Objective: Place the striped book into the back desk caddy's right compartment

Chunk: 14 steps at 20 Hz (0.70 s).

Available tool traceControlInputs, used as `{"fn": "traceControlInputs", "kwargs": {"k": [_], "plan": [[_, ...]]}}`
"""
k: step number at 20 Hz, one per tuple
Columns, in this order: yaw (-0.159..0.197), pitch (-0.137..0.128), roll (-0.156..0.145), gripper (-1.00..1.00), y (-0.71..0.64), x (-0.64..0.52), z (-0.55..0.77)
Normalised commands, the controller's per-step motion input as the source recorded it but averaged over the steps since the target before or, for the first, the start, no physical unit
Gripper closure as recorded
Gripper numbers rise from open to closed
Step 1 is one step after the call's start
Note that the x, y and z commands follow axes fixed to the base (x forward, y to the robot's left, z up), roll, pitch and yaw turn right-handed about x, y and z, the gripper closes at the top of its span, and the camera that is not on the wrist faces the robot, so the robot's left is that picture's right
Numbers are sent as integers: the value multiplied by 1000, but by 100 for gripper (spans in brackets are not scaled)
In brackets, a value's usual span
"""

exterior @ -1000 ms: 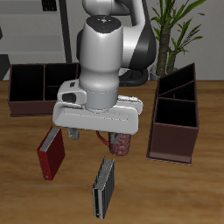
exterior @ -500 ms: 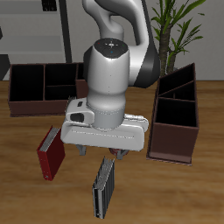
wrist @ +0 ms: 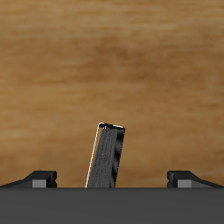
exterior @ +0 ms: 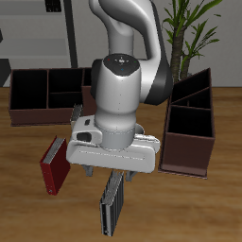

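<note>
The thin dark grey-black striped book (exterior: 112, 206) stands upright, slightly tilted, on the wooden table (exterior: 198, 208) near its front edge, directly beneath the white two-finger gripper (exterior: 116, 174) — whose fingers (wrist: 40, 178) sit well apart, one on either side of the book (wrist: 106, 156), touching nothing. A red book (exterior: 54, 164) stands just beside it, while the long, low, dark brown back desk caddy (exterior: 43, 95) lies farther back, and a taller slant-sided brown caddy (exterior: 189, 126) stands across the table from it — a potted plant (exterior: 192, 28) behind.

Pincer (wrist: 112, 178) downward; fingers (wrist: 39, 178) wide apart
</note>
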Motion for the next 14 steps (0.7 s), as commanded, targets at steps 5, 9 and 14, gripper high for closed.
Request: {"fn": "traceControlInputs", "kwargs": {"k": [5, 9, 14], "plan": [[-29, 10, 9, -100, 113, 51, -167], [-25, 37, 13, -100, 5, 123, -282], [-28, 27, -14, -100, -72, 79, -258]]}}
